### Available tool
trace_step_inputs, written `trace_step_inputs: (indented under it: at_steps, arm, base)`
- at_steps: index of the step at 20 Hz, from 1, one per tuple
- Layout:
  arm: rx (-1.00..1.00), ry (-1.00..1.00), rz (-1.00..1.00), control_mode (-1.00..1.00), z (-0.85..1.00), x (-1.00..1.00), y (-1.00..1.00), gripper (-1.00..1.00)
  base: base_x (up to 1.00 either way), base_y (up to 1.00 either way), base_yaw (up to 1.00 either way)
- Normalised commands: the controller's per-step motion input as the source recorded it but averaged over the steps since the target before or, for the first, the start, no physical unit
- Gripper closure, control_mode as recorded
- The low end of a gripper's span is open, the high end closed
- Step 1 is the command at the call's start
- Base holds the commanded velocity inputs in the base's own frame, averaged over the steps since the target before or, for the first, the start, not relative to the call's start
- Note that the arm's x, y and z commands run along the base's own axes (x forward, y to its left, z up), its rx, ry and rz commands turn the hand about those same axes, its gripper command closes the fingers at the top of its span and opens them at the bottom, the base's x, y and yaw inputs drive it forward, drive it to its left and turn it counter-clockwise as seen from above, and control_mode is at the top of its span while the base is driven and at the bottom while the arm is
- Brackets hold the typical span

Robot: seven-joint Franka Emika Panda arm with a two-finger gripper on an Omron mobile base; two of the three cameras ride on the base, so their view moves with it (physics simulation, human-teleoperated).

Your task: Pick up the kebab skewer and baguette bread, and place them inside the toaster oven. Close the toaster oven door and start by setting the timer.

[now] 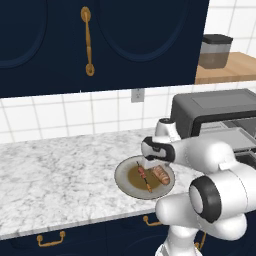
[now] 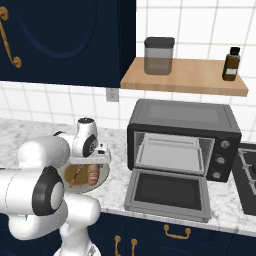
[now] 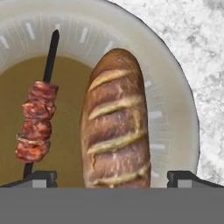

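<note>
On a round plate (image 3: 175,100) the golden baguette bread (image 3: 116,127) lies beside the kebab skewer (image 3: 38,118), a dark stick with red-brown chunks. My gripper (image 3: 113,178) hangs open just above the plate, one fingertip on each side of the loaf's near end, touching nothing. From the base cameras the gripper (image 1: 150,162) (image 2: 90,159) hovers over the plate (image 1: 122,175) with the skewer (image 1: 145,178) and the baguette (image 1: 161,174). Right of the plate stands the dark grey toaster oven (image 2: 182,120), its door (image 2: 167,192) folded down flat and a tray on the rack inside.
The plate sits near the front edge of a marble counter (image 1: 60,170). A wooden shelf (image 2: 190,77) above the oven carries a dark canister (image 2: 159,56) and a brown bottle (image 2: 230,64). A stove (image 2: 247,175) lies to the oven's right. Navy cabinets hang overhead.
</note>
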Motion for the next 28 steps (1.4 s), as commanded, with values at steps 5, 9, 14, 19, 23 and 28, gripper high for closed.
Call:
trace_step_inputs:
  at_steps: [5,9,14,19,23,28]
  arm:
    - [0.00,0.05,0.07,-1.00,-0.15,0.16,0.00,-1.00]
    - [0.00,0.02,0.07,-1.00,-0.16,0.10,0.00,-1.00]
    - [0.00,0.00,0.05,-1.00,-0.20,0.00,-0.03,-1.00]
    - [0.00,0.00,0.00,-1.00,-0.11,0.00,-0.01,-1.00]
    - [0.00,0.00,0.00,-1.00,0.00,0.00,0.00,1.00]
    - [0.00,0.02,0.00,-1.00,0.10,0.04,0.00,1.00]
  base:
    - [0.00,0.00,0.00]
    - [0.00,0.00,0.00]
    - [0.00,0.00,0.00]
    - [0.00,0.00,0.00]
    - [0.00,0.00,0.00]
    - [0.00,0.00,0.00]
